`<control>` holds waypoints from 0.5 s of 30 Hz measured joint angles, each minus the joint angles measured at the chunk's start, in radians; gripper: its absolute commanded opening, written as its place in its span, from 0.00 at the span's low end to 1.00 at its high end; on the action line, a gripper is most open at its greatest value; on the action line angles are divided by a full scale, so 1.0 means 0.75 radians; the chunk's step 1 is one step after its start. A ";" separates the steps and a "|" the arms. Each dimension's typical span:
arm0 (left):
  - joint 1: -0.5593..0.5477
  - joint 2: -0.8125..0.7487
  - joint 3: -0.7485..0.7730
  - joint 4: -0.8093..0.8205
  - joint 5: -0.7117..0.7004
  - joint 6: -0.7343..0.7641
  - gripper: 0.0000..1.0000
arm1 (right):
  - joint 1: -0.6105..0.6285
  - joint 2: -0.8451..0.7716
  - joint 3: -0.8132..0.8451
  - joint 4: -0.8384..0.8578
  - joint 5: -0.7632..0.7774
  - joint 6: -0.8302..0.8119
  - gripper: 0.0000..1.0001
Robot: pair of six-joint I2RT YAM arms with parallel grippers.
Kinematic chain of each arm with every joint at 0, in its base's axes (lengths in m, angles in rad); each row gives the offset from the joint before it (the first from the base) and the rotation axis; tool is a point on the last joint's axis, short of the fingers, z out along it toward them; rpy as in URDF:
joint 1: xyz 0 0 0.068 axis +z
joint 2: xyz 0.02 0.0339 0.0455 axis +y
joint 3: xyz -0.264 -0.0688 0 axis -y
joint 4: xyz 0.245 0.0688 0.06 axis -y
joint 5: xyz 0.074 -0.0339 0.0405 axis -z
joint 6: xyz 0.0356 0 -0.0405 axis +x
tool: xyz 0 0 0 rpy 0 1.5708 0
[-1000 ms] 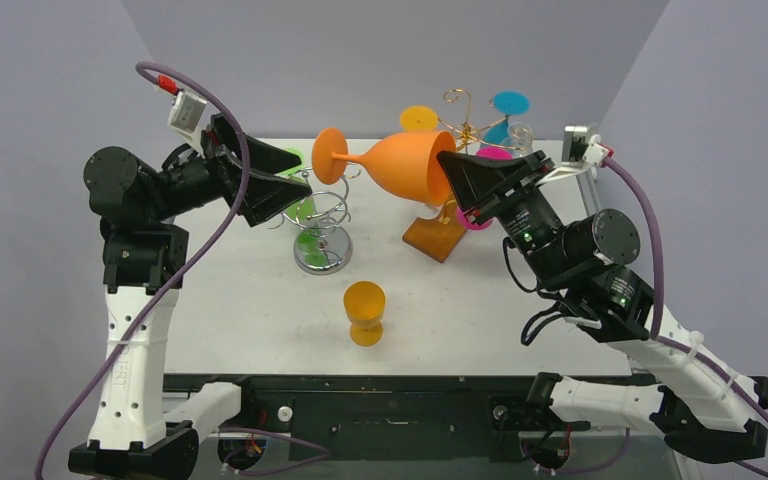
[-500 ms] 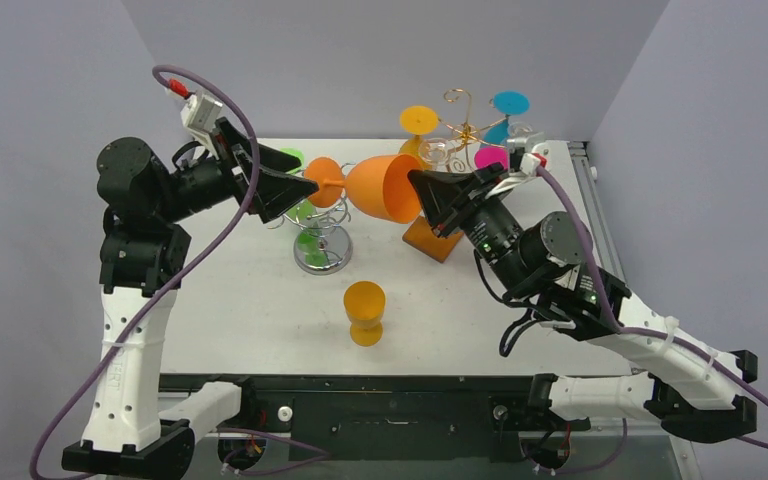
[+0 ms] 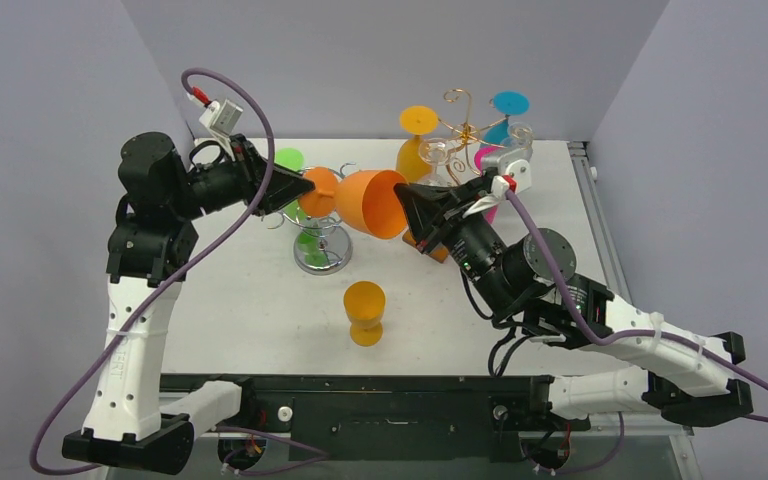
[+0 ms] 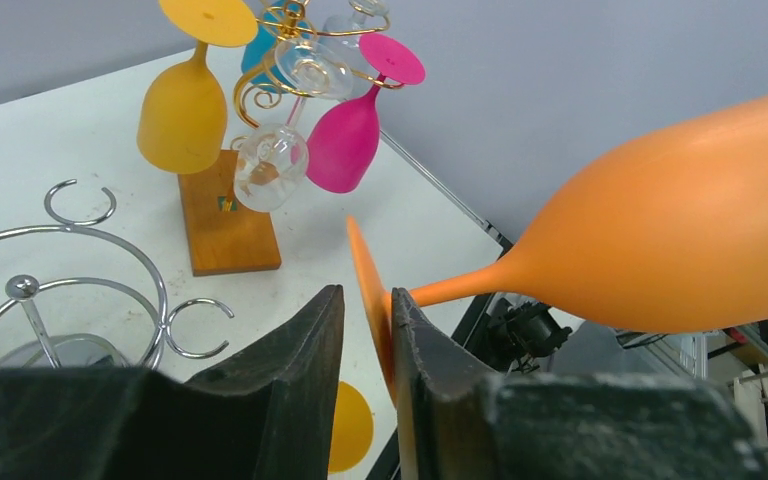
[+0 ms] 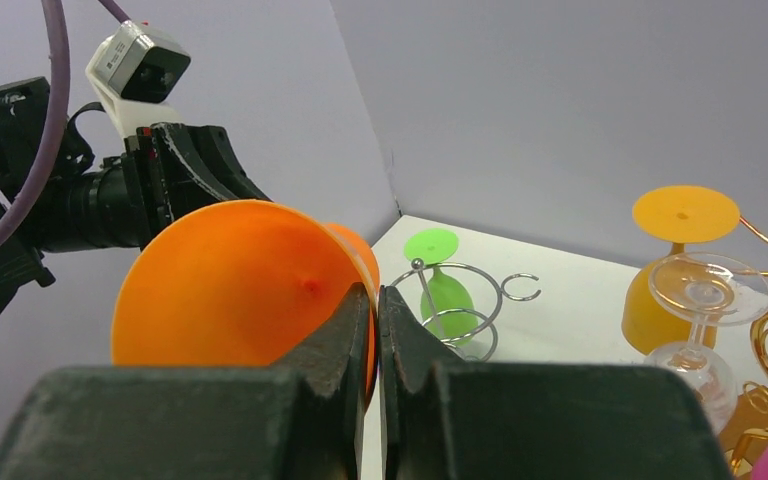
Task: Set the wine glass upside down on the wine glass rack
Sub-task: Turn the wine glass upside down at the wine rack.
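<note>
The orange wine glass (image 3: 372,203) lies on its side in the air above the silver wire rack (image 3: 322,238), foot pointing left. My right gripper (image 3: 407,205) is shut on its rim, one finger inside the bowl (image 5: 230,290), one outside. My left gripper (image 3: 305,190) straddles the glass's flat foot (image 4: 372,290). Its jaws stand narrow. The right-hand finger (image 4: 430,350) touches the foot, while a thin gap shows beside the other finger.
A green glass (image 3: 308,212) hangs on the silver rack. The gold rack (image 3: 465,125) on a wooden base (image 4: 225,225) carries yellow, blue, pink and clear glasses. Another orange glass (image 3: 364,312) stands upright on the table nearer the front.
The right arm carried the orange glass leftward and lower. The left arm came in to meet it, and its wide jaws narrowed around the foot.
</note>
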 measured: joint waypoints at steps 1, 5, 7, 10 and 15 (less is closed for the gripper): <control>-0.001 0.000 0.000 -0.003 0.012 -0.001 0.12 | 0.014 0.006 0.000 0.009 0.014 -0.018 0.00; -0.003 0.006 0.002 -0.017 0.038 -0.005 0.00 | 0.062 0.037 0.013 0.024 0.057 -0.081 0.19; -0.003 0.017 0.015 -0.034 0.033 0.004 0.00 | 0.072 0.048 0.027 0.017 0.059 -0.090 0.50; -0.003 0.042 0.079 -0.074 0.029 0.079 0.00 | 0.082 0.073 0.077 -0.058 0.053 -0.074 0.72; -0.003 0.045 0.216 -0.055 -0.033 0.298 0.00 | 0.075 0.068 0.154 -0.289 -0.028 -0.014 0.75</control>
